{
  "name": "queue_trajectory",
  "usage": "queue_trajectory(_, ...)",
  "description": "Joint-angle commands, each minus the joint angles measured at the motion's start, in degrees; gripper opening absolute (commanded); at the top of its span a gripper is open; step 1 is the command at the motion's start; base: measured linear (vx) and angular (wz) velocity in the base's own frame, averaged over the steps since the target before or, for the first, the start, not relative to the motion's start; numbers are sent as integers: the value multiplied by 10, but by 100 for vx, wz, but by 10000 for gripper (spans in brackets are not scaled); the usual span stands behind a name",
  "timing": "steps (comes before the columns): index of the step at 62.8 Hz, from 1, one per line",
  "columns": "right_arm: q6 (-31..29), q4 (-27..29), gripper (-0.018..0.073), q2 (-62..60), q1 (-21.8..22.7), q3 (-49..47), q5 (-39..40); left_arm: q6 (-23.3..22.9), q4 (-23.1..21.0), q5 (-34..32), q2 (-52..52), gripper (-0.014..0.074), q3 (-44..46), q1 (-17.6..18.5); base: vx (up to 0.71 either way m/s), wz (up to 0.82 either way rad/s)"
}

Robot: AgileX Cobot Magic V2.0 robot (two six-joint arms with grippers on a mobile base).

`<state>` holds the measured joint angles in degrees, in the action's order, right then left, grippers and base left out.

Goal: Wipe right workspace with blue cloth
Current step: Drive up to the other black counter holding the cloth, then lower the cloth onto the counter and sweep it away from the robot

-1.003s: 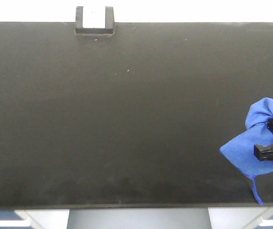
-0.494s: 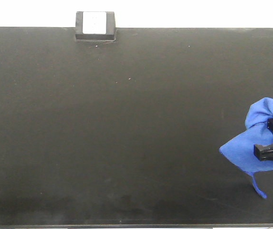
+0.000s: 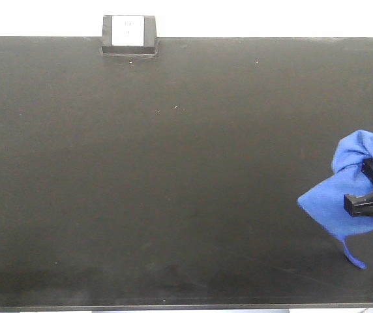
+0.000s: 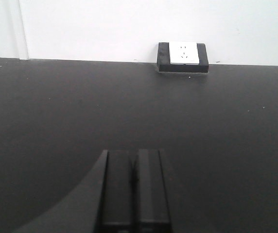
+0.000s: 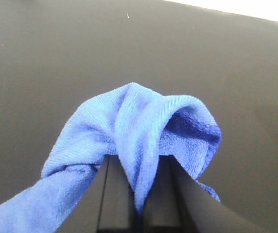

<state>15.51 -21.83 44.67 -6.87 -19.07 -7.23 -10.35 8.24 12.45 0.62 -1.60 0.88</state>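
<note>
The blue cloth (image 3: 333,199) hangs bunched above the right side of the black table (image 3: 173,182). My right gripper (image 3: 369,189) is shut on a raised fold of it. In the right wrist view the cloth (image 5: 129,126) drapes over both fingers, with a fold pinched between the closed jaws of the right gripper (image 5: 138,162). One tail of the cloth hangs down toward the table. My left gripper (image 4: 135,160) is shut and empty, well above the bare table. It does not show in the front view.
A black socket box with a white face (image 3: 129,32) stands at the table's back edge, left of the middle. It also shows in the left wrist view (image 4: 182,57) against the white wall. The table's front edge (image 3: 173,306) runs along the bottom of the front view.
The front view shifted, so the table's front edge sits lower in frame. The right gripper and cloth have crept slightly left. The grip has not changed.
</note>
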Motion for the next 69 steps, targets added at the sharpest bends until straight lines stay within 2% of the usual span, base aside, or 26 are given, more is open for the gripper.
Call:
queue_trajectory(1, -1, -3, -3, -1, -1, -18, 51, -5, 1, -47, 8, -6, -17, -3, 0, 0)
queue_trajectory(18, -3, -5, -3, 7, 0, -18, 60, -5, 1, -47, 8, -6, -17, -3, 0, 0)
queue_trajectory(19, -4, -26, -3, 74, 0, -7, 38, -5, 1, -47, 8, -6, -17, -3, 0, 0)
queue_trajectory(21, -4, -31, -3, 100, 0, -4, 41, -5, 1, -47, 8, -6, -17, -3, 0, 0)
queue_trajectory(33, -3, -33, -1, 235, 0, -2, 163, -5, 1, -47, 8, -6, -17, -3, 0, 0)
queue_trajectory(37, 1, -19, 0, 283, 0, -2, 214, -5, 1, -47, 8, -6, -17, -3, 0, 0)
queue_trajectory(44, 2, 22, 4, 356, -2, -2, 253, -5, 1, -47, 8, -6, -17, -3, 0, 0)
queue_trajectory(48, -1, 23, 10, 388, -12, -2, 280, -5, 1, -47, 8, -6, -17, -3, 0, 0)
queue_trajectory(54, -1, 24, 25, 423, -51, -3, 334, -5, 1, -47, 8, -6, -17, -3, 0, 0)
queue_trajectory(58, 7, 40, 36, 439, -95, -4, 370, -5, 1, -47, 8, -6, -17, -3, 0, 0)
queue_trajectory(64, 30, 81, 51, 466, -172, -20, 386, -5, 1, -47, 8, -6, -17, -3, 0, 0)
queue_trajectory(69, 36, 122, 61, 493, -255, -52, 386, -5, 1, -47, 8, -6, -17, -3, 0, 0)
